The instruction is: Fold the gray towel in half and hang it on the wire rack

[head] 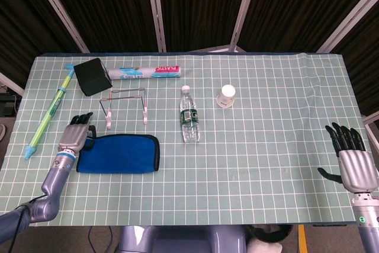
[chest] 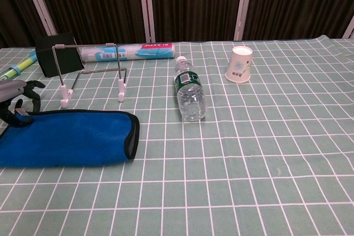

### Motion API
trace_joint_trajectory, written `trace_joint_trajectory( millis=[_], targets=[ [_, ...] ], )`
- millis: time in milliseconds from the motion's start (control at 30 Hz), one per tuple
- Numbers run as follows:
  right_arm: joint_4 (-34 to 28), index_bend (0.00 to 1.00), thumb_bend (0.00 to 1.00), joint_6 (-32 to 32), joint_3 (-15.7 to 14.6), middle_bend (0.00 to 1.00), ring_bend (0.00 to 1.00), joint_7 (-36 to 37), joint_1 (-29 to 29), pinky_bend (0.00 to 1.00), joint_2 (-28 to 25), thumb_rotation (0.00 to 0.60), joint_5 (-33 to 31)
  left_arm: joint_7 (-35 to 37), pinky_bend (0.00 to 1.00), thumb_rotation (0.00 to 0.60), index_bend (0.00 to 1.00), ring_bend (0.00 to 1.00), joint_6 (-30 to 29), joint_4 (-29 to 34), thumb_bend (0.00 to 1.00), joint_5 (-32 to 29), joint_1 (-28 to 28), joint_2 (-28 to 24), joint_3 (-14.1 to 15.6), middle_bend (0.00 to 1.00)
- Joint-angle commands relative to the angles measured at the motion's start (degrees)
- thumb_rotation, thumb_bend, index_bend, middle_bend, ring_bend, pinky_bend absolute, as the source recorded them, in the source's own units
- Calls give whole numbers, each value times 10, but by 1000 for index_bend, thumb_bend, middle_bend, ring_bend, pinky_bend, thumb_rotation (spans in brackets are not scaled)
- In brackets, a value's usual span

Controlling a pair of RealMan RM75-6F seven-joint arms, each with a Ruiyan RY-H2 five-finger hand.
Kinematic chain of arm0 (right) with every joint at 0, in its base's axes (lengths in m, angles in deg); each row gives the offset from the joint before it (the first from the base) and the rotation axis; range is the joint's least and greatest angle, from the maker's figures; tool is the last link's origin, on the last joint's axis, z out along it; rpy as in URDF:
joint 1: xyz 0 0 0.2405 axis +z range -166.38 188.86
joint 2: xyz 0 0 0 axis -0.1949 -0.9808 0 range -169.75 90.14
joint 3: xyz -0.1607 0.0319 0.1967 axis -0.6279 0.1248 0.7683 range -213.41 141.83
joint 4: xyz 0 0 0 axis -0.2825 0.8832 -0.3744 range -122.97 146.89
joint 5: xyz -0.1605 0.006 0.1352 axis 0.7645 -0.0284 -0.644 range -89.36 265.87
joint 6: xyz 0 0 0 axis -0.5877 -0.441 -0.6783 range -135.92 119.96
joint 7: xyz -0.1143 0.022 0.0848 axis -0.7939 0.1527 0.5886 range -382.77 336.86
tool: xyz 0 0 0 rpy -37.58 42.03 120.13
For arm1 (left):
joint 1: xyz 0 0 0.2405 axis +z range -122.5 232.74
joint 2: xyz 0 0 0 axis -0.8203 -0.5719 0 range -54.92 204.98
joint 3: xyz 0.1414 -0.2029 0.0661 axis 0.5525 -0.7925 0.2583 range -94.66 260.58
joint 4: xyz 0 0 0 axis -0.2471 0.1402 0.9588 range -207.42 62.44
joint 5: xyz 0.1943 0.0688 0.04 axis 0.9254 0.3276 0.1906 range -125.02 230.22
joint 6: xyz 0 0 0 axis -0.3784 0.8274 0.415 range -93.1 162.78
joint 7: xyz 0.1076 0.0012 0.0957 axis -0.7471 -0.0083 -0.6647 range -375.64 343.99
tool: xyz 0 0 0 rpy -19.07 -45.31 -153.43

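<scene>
The towel, blue with a dark edge, lies flat at the lower left of the bench, just below the wire rack. The left hand curls its fingers at the towel's left end; whether it grips the cloth I cannot tell. The right hand hovers at the lower right, fingers spread, holding nothing.
</scene>
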Motion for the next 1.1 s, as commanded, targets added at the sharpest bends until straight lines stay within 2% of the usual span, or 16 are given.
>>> trace_joint_trajectory(
  millis=[33,233,500,600,733,1100],
  targets=[
    [1,0,0,-1,0,0,0,0,0,0,0,600,0,-1,0,600,715,0,2,-2,486,-1,-1,2,0,0],
    [0,0,0,-1,0,0,0,-1,1,0,1,600,1,0,0,600,734,0,6,-3,495,-2,0,0,0,0],
    [0,0,0,-1,-1,0,0,-1,1,0,1,600,2,-3,0,600,815,0,6,3,666,-2,1,-6,1,0],
    [0,0,0,-2,-1,0,0,0,1,0,1,600,2,-1,0,600,815,0,1,13,679,0,4,-13,0,0],
    [0,0,0,-1,-1,0,0,1,1,0,0,600,2,7,0,600,817,0,-13,38,681,12,9,-28,-1,0],
    [-2,0,0,0,-1,0,0,6,1,0,-2,600,3,19,0,600,836,0,-97,151,679,91,27,-103,-1,0]
  ],
)
